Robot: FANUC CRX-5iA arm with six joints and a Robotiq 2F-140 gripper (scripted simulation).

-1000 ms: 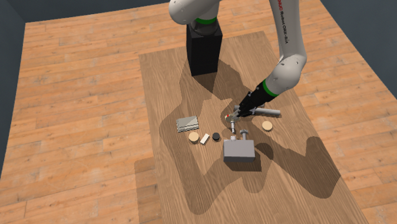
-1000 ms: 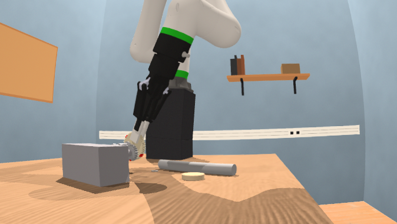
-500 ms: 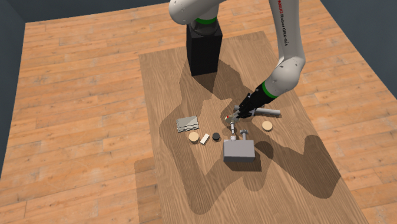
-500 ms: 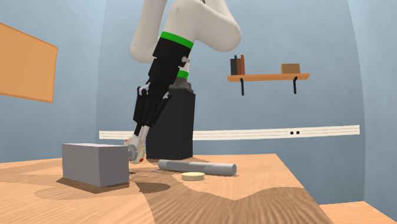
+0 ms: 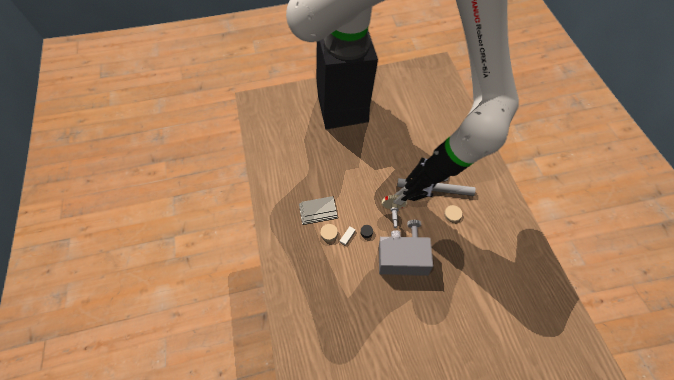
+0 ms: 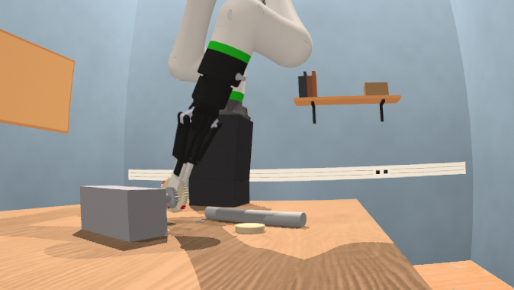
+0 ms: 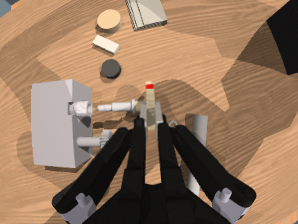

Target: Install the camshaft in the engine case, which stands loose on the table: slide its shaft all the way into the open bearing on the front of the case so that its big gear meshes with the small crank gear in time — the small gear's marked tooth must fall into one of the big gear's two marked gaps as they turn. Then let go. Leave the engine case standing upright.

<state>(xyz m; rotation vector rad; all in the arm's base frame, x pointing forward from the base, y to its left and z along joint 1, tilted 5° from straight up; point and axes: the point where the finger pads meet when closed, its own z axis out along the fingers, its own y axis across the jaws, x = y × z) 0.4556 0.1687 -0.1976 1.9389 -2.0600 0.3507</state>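
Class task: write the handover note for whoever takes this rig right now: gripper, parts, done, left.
Gripper: shut on the camshaft's big gear.
Camshaft: level, shaft tip at the bearing on the front of the engine case.
Case: upright on the table.
Small crank gear: beside the shaft.
Done: pickup, alignment.
Left: push fully in, mesh marked teeth, release.

Wooden table (image 5: 500, 320), engine case (image 5: 405, 255), grey cylinder (image 5: 455, 189), two tan discs (image 5: 453, 213), black puck (image 5: 366, 231)

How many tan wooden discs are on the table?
2: one disc left of the engine case, beside the white block; another disc right, near the grey cylinder.
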